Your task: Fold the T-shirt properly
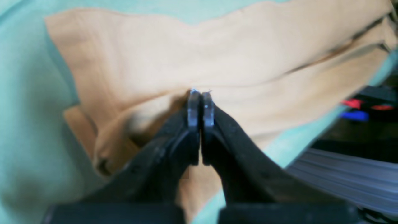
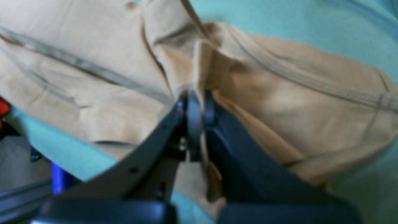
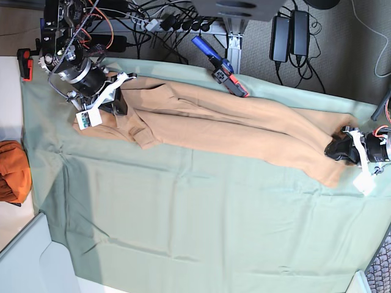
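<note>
The left gripper (image 1: 201, 93) is empty above the T-shirt (image 1: 217, 59), which lies spread over the green sheet (image 1: 31, 124) showing around the shirt's edges.

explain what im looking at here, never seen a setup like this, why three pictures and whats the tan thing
This is a two-armed robot folding a T-shirt. The wide picture looks down from above on a pale green sheet, where the tan shirt lies stretched out long between the arms. The other two pictures come from small cameras on the robot's wrists, looking along each claw. The left gripper, at the right edge of the overhead view, is empty above the shirt's edge. The right gripper, at the upper left overhead, is shut on a bunched part of the shirt. An orange cloth bundle sits off to the side, untouched.
</note>
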You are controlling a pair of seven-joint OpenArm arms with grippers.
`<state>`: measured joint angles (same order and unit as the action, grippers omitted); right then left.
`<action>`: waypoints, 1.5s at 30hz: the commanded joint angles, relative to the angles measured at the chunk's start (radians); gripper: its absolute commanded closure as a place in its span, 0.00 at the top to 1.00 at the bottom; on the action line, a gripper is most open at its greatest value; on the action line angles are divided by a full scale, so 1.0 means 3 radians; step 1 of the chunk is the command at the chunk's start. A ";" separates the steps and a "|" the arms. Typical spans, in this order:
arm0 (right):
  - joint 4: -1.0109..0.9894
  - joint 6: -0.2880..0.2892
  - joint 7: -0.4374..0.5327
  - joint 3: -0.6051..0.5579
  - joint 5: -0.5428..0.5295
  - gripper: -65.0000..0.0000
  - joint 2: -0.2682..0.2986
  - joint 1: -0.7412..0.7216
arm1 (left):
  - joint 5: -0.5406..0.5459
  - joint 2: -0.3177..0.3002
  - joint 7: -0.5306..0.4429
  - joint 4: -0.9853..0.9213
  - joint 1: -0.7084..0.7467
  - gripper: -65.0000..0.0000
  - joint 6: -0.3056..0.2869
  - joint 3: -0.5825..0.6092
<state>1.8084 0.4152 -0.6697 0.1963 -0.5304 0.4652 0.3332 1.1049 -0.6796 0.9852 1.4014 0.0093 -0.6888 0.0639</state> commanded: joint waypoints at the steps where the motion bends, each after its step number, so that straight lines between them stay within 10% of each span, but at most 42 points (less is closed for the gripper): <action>1: 0.0052 0.0351 0.0072 0.0031 -0.0037 0.00 0.0045 -0.0019 | 0.0097 -0.0092 -0.0010 0.0045 -0.0060 0.00 -0.0031 -0.0075; 8: 0.0052 0.0350 0.0072 0.0031 -0.0038 0.00 0.0045 -0.0019 | 0.0127 -0.0137 -0.0003 0.0045 -0.0057 0.43 -0.0031 -0.0579; 42: 0.0052 0.0350 0.0072 0.0031 -0.0038 0.00 0.0045 -0.0019 | 0.0156 0.0383 0.0008 -0.0383 0.0128 0.51 -0.0031 -0.0694; 45: 0.0052 0.0351 0.0072 0.0031 -0.0038 0.00 0.0045 -0.0018 | 0.0217 0.0417 -0.0020 -0.0381 0.0127 0.39 -0.0031 -0.0694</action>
<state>1.8084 0.4152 -0.6697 0.1963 -0.5304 0.4652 0.3332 1.1450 -0.5396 0.9939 1.2751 0.0631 -0.6888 -0.1379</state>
